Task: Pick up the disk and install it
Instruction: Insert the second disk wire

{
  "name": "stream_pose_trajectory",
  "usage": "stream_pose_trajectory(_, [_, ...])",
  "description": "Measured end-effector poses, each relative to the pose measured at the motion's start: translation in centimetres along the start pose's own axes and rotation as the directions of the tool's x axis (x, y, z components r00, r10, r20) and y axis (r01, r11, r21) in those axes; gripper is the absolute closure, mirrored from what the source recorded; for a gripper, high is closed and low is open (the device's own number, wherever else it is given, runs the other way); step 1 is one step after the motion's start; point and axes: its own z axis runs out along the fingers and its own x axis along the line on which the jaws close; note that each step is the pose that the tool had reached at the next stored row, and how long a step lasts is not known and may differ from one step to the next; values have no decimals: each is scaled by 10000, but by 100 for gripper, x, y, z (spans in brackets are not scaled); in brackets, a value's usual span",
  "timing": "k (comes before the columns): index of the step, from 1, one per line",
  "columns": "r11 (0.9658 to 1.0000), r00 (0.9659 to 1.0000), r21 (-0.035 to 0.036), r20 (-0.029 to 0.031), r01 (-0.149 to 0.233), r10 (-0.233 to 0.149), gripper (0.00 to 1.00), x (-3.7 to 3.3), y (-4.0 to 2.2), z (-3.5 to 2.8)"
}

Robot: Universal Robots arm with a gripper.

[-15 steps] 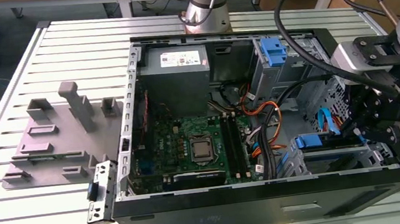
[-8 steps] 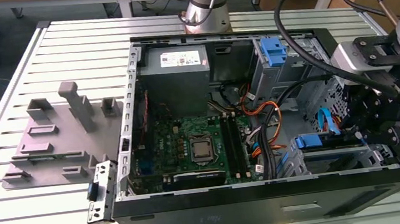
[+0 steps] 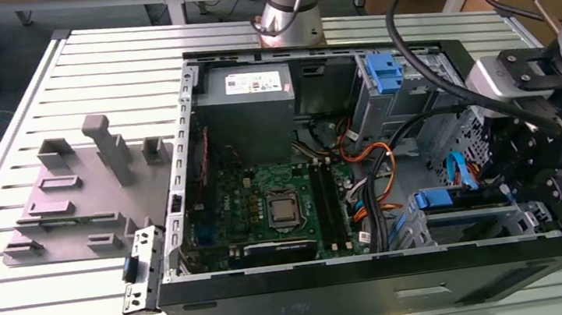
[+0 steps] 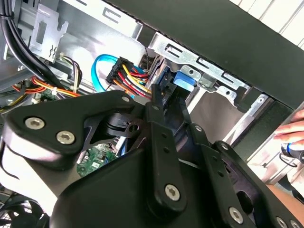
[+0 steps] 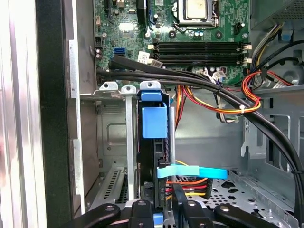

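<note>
1. your tool is down inside the open computer case, at the drive cage on the exterior view's right, near the case's front corner.
2. the disk stands on edge in a slot of that cage, its blue caddy tab facing the first wrist view. from this it looks seated or nearly seated, so you can judge the pick-up done and the install well along.
3. the tool fingers sit close on either side of the disk's rear edge in the first wrist view. you cannot tell from these pictures whether they grip the disk or merely bracket it.
4. a light blue data cable and a bundle of red, yellow and black power wires meet the disk's end right beside the fingers. these are what crowd the tool most.
5. thick black cables run across just above the cage, with orange and red wires looping beside them.
6. further in lie the motherboard, the grey power supply and a second blue bracket, all apart from the tool.
7. a grey fixture tray rests on the slatted table, and a person's hand shows at the edge of the second wrist view.
</note>
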Motion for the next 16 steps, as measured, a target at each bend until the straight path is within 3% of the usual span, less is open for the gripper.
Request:
stream_pose_trajectory(10, [10000,10000,0,0,0,0,70,-14,-7,-179])
stream_pose_trajectory(16, [10000,10000,-1,2,0,0,70,-15,-8,-187])
